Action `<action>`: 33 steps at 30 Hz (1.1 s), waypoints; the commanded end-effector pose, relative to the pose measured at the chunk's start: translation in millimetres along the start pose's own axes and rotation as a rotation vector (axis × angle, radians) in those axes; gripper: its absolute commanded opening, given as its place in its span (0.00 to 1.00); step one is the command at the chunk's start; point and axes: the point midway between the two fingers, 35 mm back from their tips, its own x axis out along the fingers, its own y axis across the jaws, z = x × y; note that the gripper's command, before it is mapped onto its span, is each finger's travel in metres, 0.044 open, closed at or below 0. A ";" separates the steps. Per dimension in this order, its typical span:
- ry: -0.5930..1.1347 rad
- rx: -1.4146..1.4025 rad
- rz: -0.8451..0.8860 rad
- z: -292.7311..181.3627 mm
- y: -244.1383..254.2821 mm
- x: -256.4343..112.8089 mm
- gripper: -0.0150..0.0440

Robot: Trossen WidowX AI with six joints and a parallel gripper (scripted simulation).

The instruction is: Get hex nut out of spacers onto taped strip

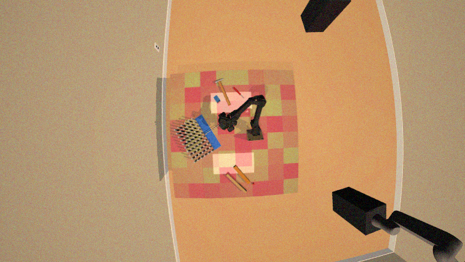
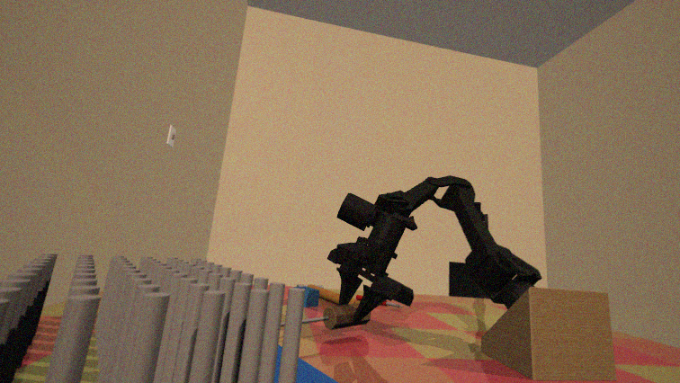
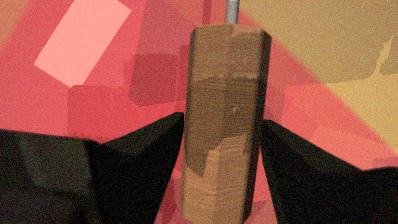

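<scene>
My gripper (image 2: 351,313) (image 3: 222,124) is shut on the wooden handle (image 2: 334,317) (image 3: 225,60) of a tool, held a little above the table. A thin grey rod (image 1: 213,128) (image 2: 313,320) (image 3: 232,11) runs from the handle toward the spacers. In the overhead view the rod reaches over the blue taped strip (image 1: 213,139) (image 2: 304,371); its far tip is too small to make out. The metal spacers (image 1: 195,139) (image 2: 291,333) stand in rows beyond the strip, those in sight upright. I cannot make out the nut in any view.
A hammer (image 1: 223,91), a small blue block (image 1: 216,98) (image 2: 310,296) and a red-handled tool (image 1: 237,90) lie on one side. An orange-handled tool (image 1: 242,174) and a wooden stick (image 1: 235,182) lie on the other. A wooden block (image 2: 570,333) is near the exterior camera.
</scene>
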 end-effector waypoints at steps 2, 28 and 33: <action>-0.006 0.014 -0.011 4.0 -6.1 -5.0 0.25; -0.008 0.005 -0.006 -33.1 -2.5 -28.6 0.25; -0.009 0.008 0.006 -25.2 -7.0 -40.2 0.25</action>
